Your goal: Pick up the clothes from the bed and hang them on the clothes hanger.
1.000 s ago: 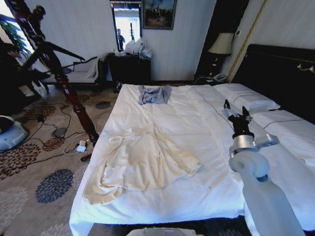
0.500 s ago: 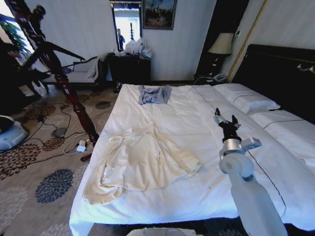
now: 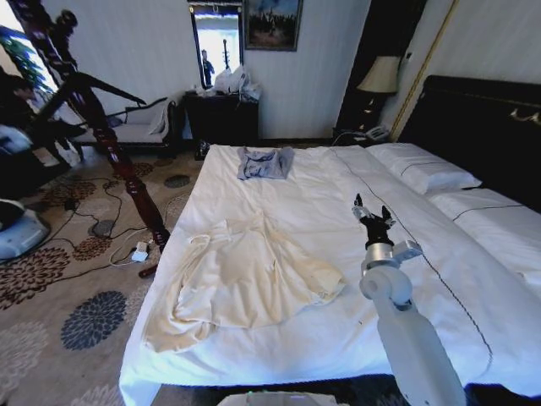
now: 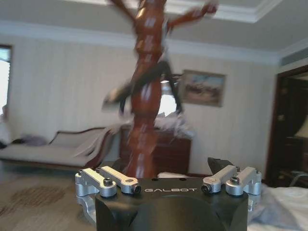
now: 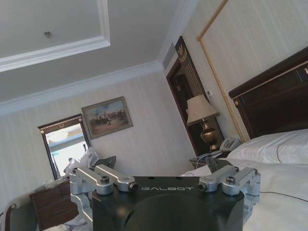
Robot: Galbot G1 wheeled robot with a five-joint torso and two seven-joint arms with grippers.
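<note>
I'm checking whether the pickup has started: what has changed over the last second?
The right claw has swung leftward across the bed, open, toward the clothes, not touching them. Nothing taken hold of. The clothes and the grey-blue garment lie as before.

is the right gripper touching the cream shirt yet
Apart. In the head view the right gripper hangs over bare white bed, with a clear strip of sheet between it and the cream shirt.

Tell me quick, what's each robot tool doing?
Right tool: open, holding nothing, above the bed.
Left tool: open, holding nothing.
</note>
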